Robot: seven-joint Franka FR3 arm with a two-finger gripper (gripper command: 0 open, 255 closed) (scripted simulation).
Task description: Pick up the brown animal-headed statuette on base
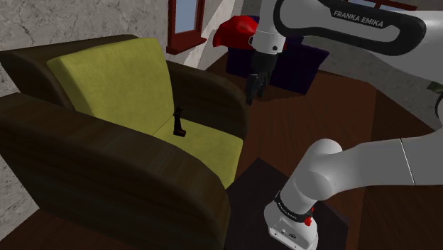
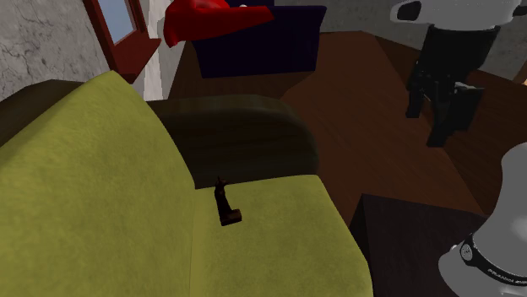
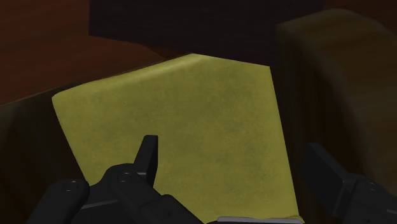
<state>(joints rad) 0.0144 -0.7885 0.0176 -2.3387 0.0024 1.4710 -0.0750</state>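
Note:
The statuette (image 1: 180,122) is a small dark brown figure on a base. It stands upright on the yellow-green seat cushion (image 1: 206,145) of a dark brown armchair, close to the backrest. From the second exterior view the statuette (image 2: 226,205) sits near the cushion's back edge. My black gripper (image 1: 254,89) hangs open in the air, well off to the shoulder view's right of the statuette, high above the chair. The gripper (image 2: 431,118) is over the seat cushion there. Between the spread fingers of the gripper (image 3: 235,168), the seat cushion (image 3: 184,121) shows.
The armchair's near armrest (image 1: 106,163) is wide and dark. A dark purple piece of furniture (image 1: 298,64) with a red object (image 1: 238,30) on it stands behind the gripper. A red-framed window (image 1: 186,21) is on the back wall. My dark stand (image 1: 255,192) touches the chair's front.

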